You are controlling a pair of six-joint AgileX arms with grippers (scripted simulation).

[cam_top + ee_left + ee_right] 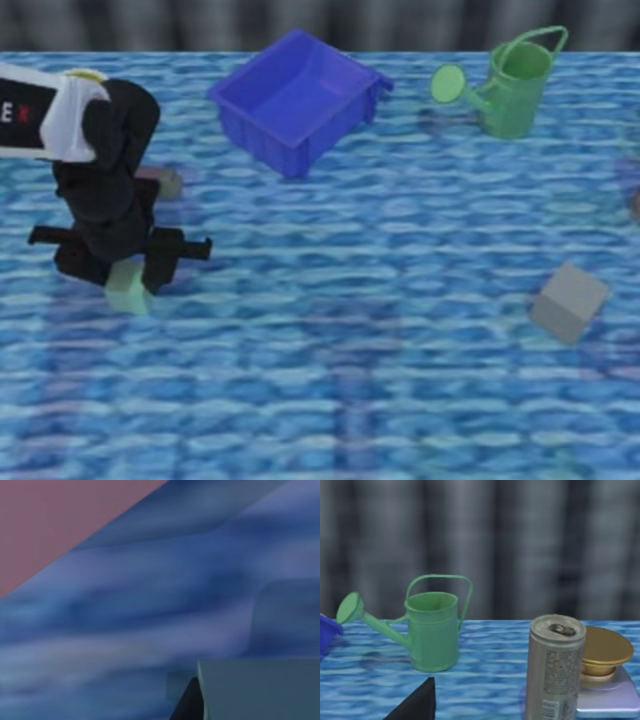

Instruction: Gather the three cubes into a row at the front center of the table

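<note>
My left gripper [125, 268] is low over the table [330, 330] at the left, shut on the small mint-green cube [130, 292]. In the left wrist view one dark fingertip [187, 705] lies against that cube's edge [260, 692]. Just behind the arm, a corner of the pale pink cube [168, 183] peeks out; its pink face [50, 520] fills a corner of the left wrist view. The grey cube [568, 302] sits alone at the right, turned at an angle. My right arm is out of the top view; only a dark wedge of its gripper [419, 704] shows.
A big blue bin [300, 100] stands at the back centre. A green watering can [515, 90] stands at the back right, also seen from the right wrist [432, 630]. A silver drink can [555, 665] and a gold-domed object on a lilac base [605, 655] stand near the right gripper.
</note>
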